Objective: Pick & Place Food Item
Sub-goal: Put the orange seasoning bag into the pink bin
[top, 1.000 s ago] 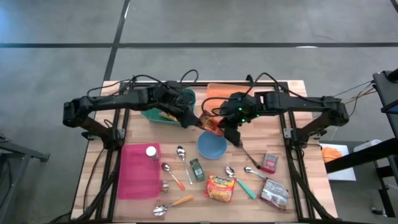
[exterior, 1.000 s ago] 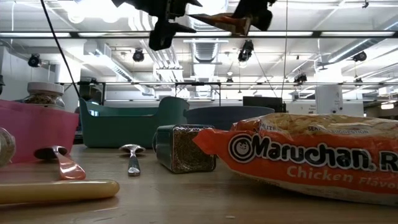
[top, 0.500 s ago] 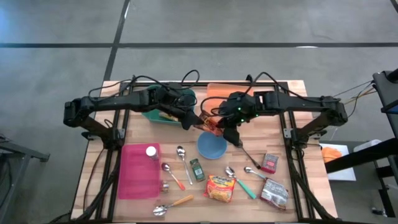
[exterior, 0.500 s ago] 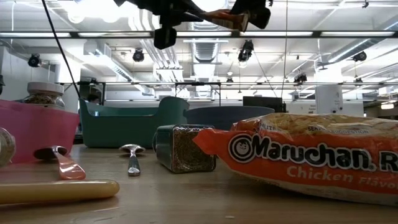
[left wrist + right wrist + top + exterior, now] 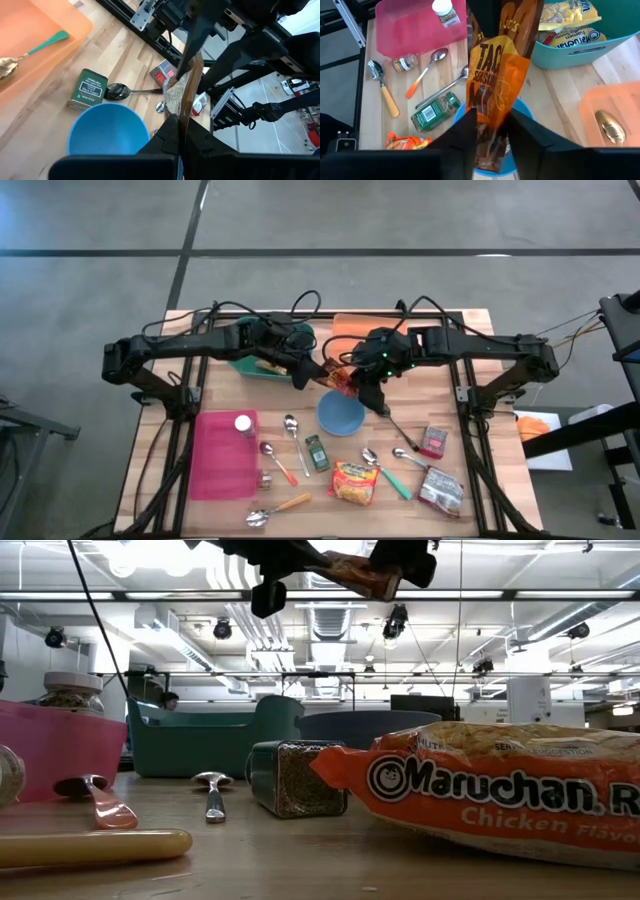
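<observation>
High view shows you the orange seasoning packet held in the air between the two pincers, above the table's middle toward its far edge, just past the blue bowl. Your left pincer is clenched on the packet's end; in the left wrist view the packet runs edge-on out of its closed fingers. Your right pincer sits at the other end, and in the right wrist view its fingers flank the packet closely; whether they press it you cannot tell. Beyond the left pincer, the teal bin stands near the far edge with ramen packs in it. Toward the near edge lie a Maruchan ramen pack, a green spice tin and a pink tray.
</observation>
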Motion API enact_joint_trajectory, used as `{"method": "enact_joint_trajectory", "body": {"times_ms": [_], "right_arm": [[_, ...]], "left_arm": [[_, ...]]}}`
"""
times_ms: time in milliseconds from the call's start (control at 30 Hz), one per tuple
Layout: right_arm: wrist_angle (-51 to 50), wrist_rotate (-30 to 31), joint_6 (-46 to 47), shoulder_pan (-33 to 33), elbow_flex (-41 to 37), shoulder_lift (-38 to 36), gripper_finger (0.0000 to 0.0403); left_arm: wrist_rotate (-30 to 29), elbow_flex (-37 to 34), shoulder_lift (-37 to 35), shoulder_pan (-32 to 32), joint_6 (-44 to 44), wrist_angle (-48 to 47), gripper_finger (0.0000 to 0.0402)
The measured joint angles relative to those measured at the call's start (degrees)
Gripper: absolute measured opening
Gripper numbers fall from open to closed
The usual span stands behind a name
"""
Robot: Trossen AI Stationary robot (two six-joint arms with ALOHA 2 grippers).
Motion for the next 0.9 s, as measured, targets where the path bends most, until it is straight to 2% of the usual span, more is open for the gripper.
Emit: {"method": "enact_joint_trajectory", "body": {"times_ms": [233,400,667,900], "right_arm": [[0.2,0.0,0.0,0.0,0.0,0.0,0.0228],[0.0,0.2,0.0,0.0,0.0,0.0,0.0283],[-1.8,5.3,-0.7,0.0,0.0,0.0,0.0327],[-2.2,7.8,-3.8,-0.1,-0.2,0.0,0.0336]], "left_arm": [[-0.6,0.0,0.0,-0.1,1.1,-0.5,0.0],[-0.6,0.1,-1.3,-0.5,1.1,-6.1,0.0],[-6.9,0.4,-9.3,-1.7,1.1,-20.5,0.0],[-13.1,0.4,-17.1,-6.8,1.1,-35.5,0.0]]}}
